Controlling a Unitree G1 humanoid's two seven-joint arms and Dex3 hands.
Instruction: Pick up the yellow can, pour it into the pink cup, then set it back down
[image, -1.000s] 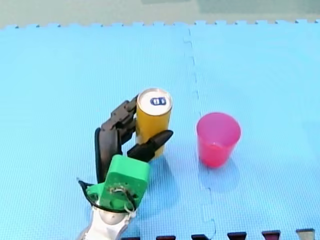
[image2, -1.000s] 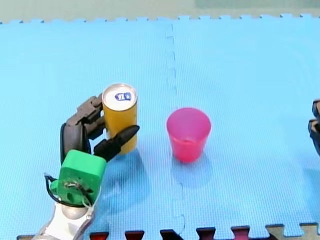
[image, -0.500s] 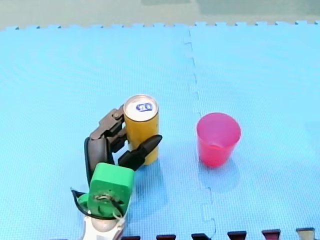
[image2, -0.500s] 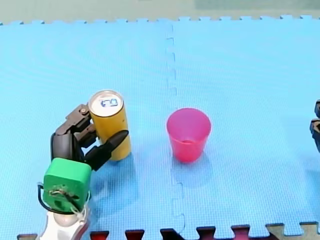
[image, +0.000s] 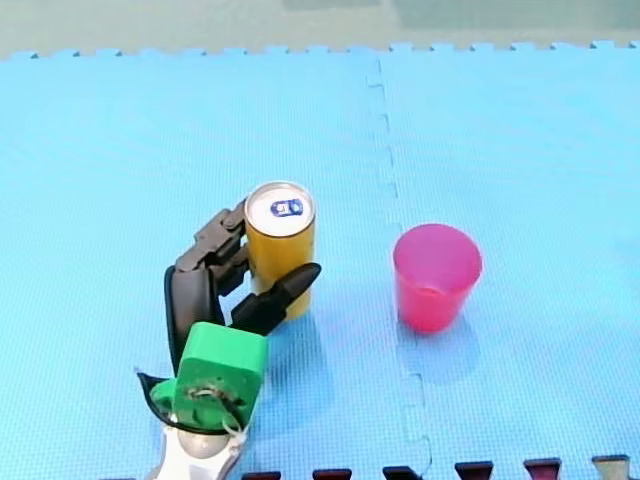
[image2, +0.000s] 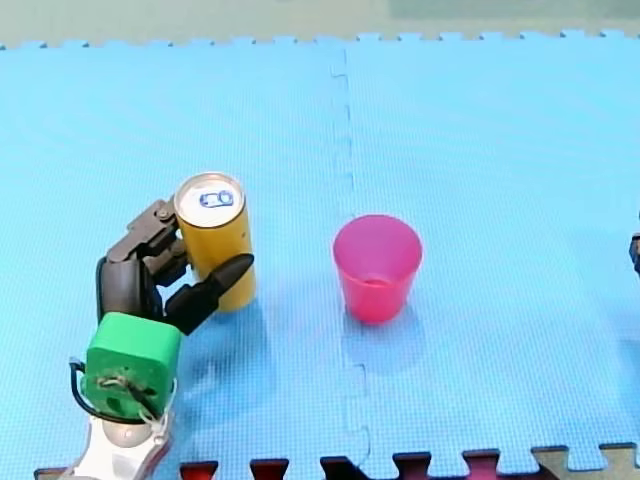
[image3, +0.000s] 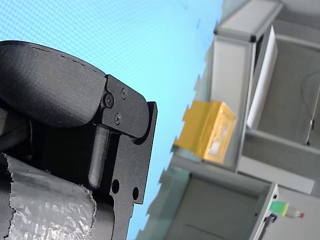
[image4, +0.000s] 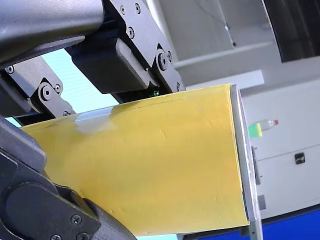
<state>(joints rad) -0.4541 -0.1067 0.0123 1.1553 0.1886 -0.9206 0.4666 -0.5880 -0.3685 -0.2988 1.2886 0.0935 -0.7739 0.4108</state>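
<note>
1 yellow can (image: 281, 255), left hand (image: 214, 292) gripping

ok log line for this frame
left robot hand: shut on can | can: upright, left of cup | cup: upright, apart | right robot hand: far right

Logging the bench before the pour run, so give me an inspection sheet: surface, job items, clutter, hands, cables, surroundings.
Surface: blue foam puzzle mat, one seam running front to back.
Job's things: yellow can upright; pink cup upright, to the can's right and apart from it.
Clutter: nothing seen.
Hands: left hand wrapped around the yellow can; right hand at the mat's right edge, state cannot be told.
Cables: thin wires looped at the green wrist block.
Surroundings: metal frame and a yellow box past the mat.
</note>
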